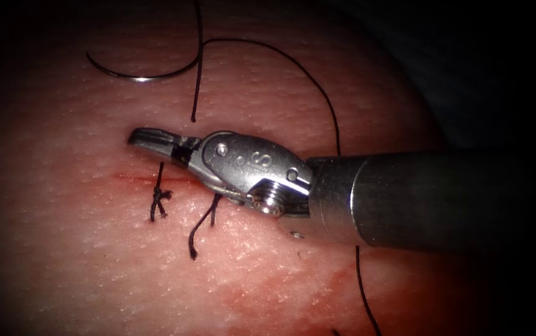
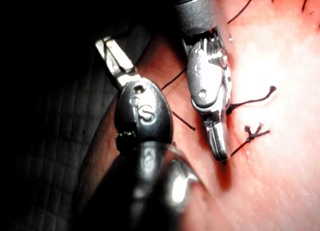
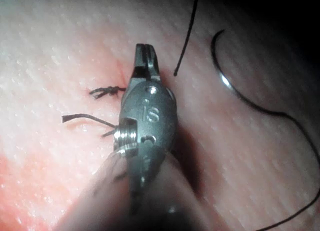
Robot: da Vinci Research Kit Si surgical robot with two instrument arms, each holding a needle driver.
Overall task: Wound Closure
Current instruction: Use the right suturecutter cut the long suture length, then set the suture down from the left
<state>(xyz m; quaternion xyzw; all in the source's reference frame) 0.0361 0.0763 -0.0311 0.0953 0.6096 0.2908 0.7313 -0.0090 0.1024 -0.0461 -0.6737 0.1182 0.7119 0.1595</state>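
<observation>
The left arm's pincer (image 2: 111,50), a small steel needle driver, hung off the edge of the pale pink slab of tissue (image 1: 62,249), over a dark background. Its jaws looked pressed together, with black thread between them.

In the endoscope view, the thin curved steel needle (image 1: 140,78) lay flat on the tissue at about eleven o'clock, free of both tools and not in the flesh, well apart from the reddish cut (image 1: 134,178). Its black thread (image 1: 305,74) arced away towards two o'clock and passed behind the right arm's shaft. A separate loose strand of black thread (image 1: 197,74) came down from twelve o'clock and ended just above the jaws.

A knotted black stitch (image 1: 159,198) and a second stitch with long cut tails (image 1: 202,227) crossed the cut near centre.

The right arm's pincer (image 1: 140,135) lay over the cut with its jaws closed and empty.

I'd judge the needle light, stiff and slick. Lying flat, it would be awkward to lift. The body of the curve, away from the fine tip and the thread end, seemed the place to grip it. The thread looked limp and easily snagged.
</observation>
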